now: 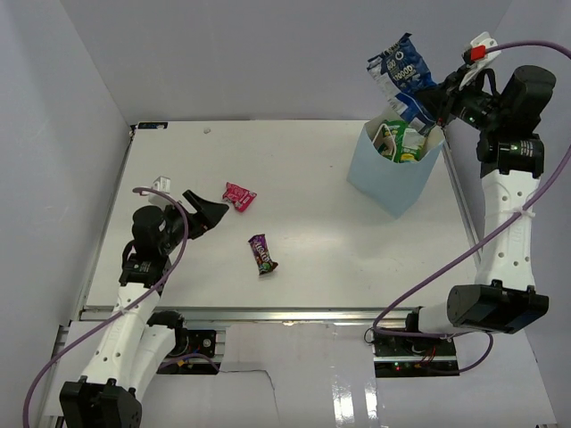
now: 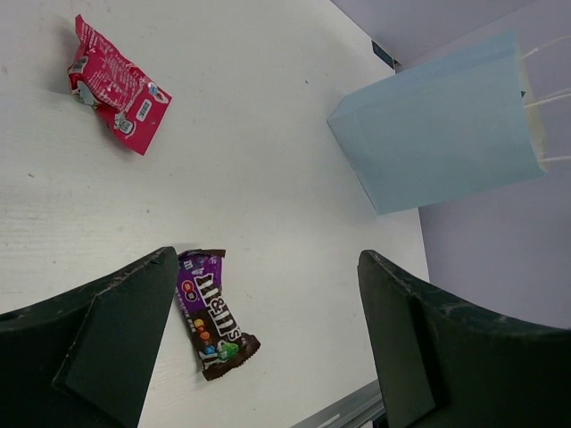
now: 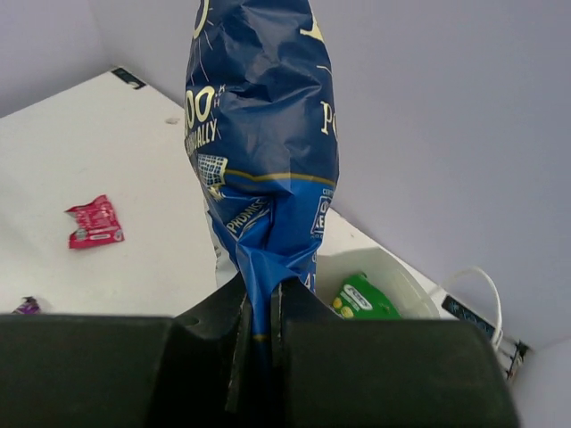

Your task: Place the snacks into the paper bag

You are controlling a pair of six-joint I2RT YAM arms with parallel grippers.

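My right gripper (image 1: 437, 100) is shut on the dark blue bag (image 1: 401, 76) and holds it in the air just above the open mouth of the light-blue paper bag (image 1: 384, 183). The blue bag (image 3: 263, 143) fills the right wrist view, pinched between the fingers. A green packet (image 1: 406, 143) lies inside the paper bag, also seen in the right wrist view (image 3: 361, 299). The pink packet (image 1: 239, 196) and the dark purple candy bar (image 1: 262, 254) lie on the table. My left gripper (image 1: 210, 214) is open and empty, hovering left of the candy bar (image 2: 214, 312).
The paper bag (image 2: 442, 125) stands at the table's back right, near the right edge. White walls close in the table on the left, back and right.
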